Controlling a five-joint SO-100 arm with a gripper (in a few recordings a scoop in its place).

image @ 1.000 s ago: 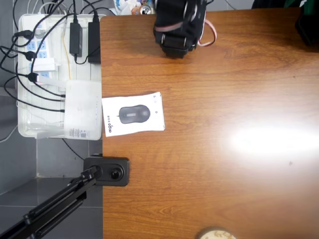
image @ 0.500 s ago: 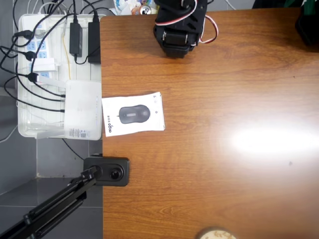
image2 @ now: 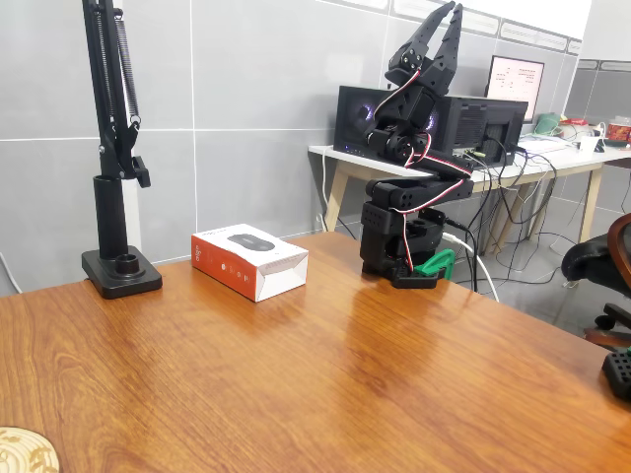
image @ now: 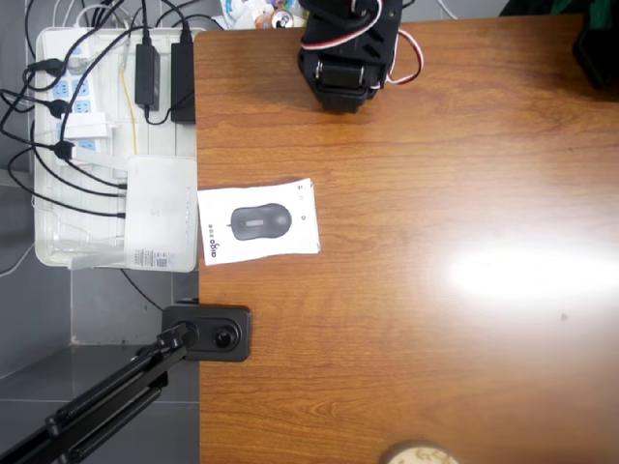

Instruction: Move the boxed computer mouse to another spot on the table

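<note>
Since a second ago we see the black arm near the table's far edge shift its upper links in the overhead view, exposing more red-and-white wiring; over the last half second nothing moves, and the small flat white box picturing a dark grey mouse [image: 258, 221] stays put. We judge the task barely begun: the box lies untouched at the left edge of the large brown wood-grain table [image2: 394, 374], just beside the plain white router-like device [image: 160, 208], well apart from the arm. Reach, grasp and carry remain. The black two-finger gripper [image2: 441, 22] points upward in the fixed view, fingers slightly spread, pinching nothing. Overhead, the arm's top is cut off, and a round pale object at the near edge is only partly visible.
</note>
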